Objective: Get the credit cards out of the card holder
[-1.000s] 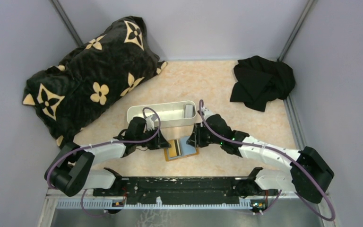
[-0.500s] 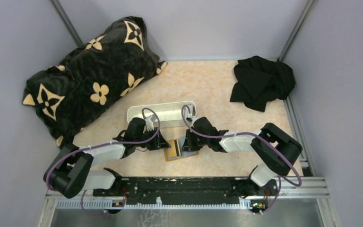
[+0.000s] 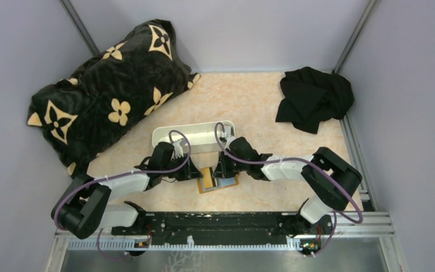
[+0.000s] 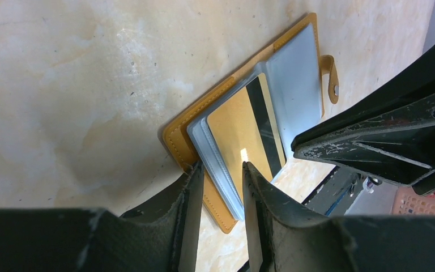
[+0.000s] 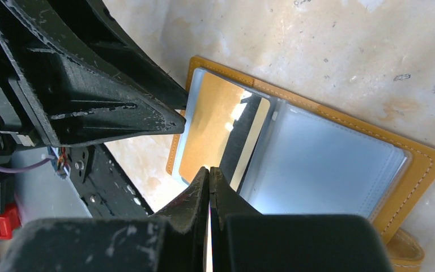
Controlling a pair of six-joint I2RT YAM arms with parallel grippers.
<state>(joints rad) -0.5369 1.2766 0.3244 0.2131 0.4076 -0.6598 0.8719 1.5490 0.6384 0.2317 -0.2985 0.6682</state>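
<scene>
Your card holder (image 3: 218, 180) lies open on the counter (image 3: 260, 107), middle near side, between both arms. A gold credit card (image 5: 209, 124) with a dark stripe sits in its left sleeve. On your left gripper (image 4: 222, 170) the jaws stand narrow astride that sleeve's edge; pinching or not, you cannot tell. On your right gripper (image 5: 209, 173) the jaws are pressed together at the card's edge.

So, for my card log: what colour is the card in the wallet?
The card is gold with a black stripe, clearest in the left wrist view.
</scene>
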